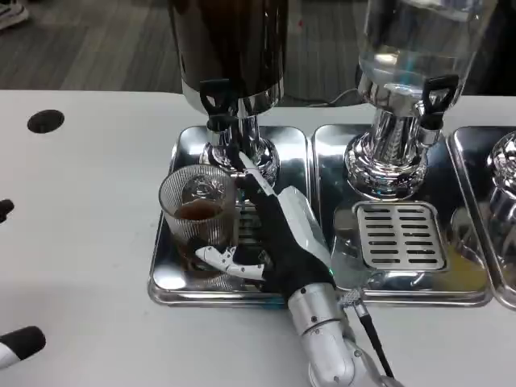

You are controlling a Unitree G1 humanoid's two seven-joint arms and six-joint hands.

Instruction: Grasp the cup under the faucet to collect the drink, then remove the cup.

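A ribbed glass cup (197, 211) with a little brown drink in it stands on the left chrome tray (165, 278). It is just in front of the black faucet (216, 101) of the dark dispenser (230, 44). My right hand (278, 234) is open around the cup from its right side, thumb across the near side and fingers reaching round the far side. At the picture's left edge, two fingertips of my left hand (18, 345) show above the bare table. They are apart, hold nothing, and are far from the cup.
A second dispenser (415, 48) with clear liquid stands to the right, its black tap (435, 95) above a chrome tray with a slotted grate (401, 235). A third tray (496, 201) shows at the right edge. A black round hole (46, 121) marks the table's far left.
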